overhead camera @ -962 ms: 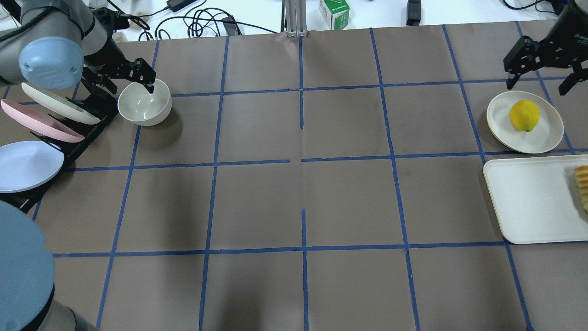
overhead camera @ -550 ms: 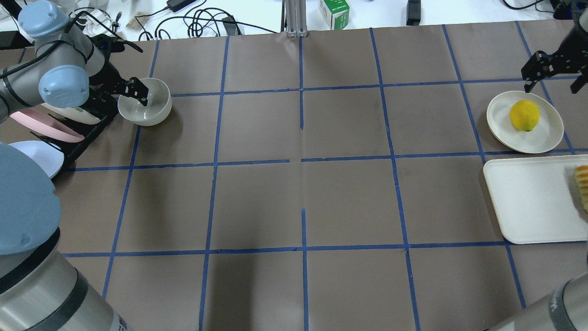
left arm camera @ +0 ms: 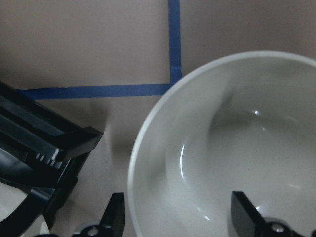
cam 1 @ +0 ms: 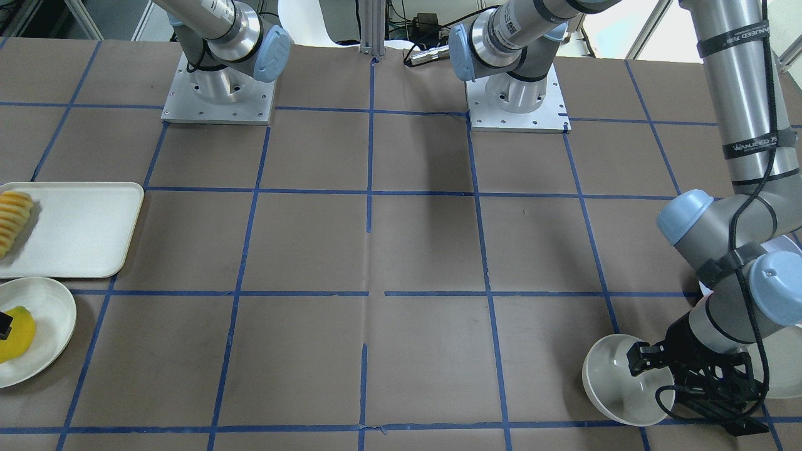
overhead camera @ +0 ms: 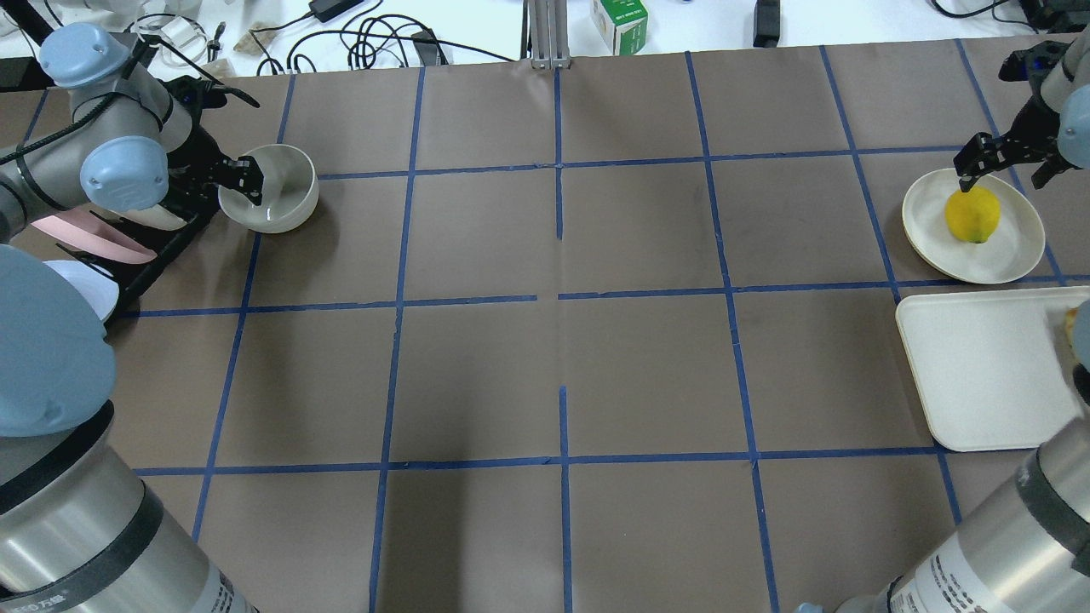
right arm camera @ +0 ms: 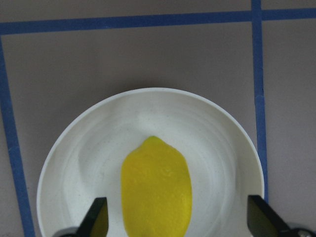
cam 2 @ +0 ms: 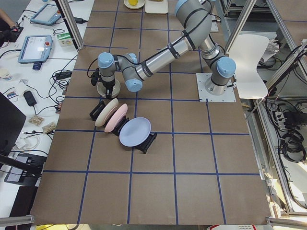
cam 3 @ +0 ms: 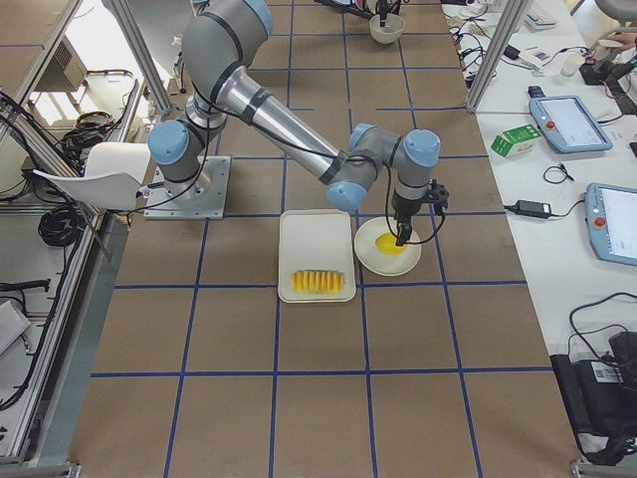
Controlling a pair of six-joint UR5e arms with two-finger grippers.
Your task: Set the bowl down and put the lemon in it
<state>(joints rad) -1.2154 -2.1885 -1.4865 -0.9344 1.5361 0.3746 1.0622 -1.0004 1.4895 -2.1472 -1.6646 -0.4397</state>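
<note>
The off-white bowl (overhead camera: 285, 204) stands upright on the table at the far left, beside the plate rack; it also fills the left wrist view (left arm camera: 237, 143). My left gripper (overhead camera: 249, 182) is open and straddles the bowl's left rim, one finger (left arm camera: 244, 217) inside and one finger (left arm camera: 116, 217) outside. The yellow lemon (overhead camera: 972, 214) lies on a shallow off-white plate (overhead camera: 1013, 247) at the far right. My right gripper (overhead camera: 1005, 169) is open just above the lemon (right arm camera: 157, 192), with its fingers on either side of it, apart from it.
A black rack with pastel plates (overhead camera: 85, 237) stands just to the left of my left gripper. A white tray (overhead camera: 979, 366) with sliced orange-yellow food (cam 1: 12, 219) lies next to the lemon's plate. Cables and a green carton (overhead camera: 619, 24) lie beyond the table's far edge.
My left gripper has dropped and shifted left onto the bowl's left rim. My right gripper has come down and in over the lemon. The bowl and the lemon have not moved.
</note>
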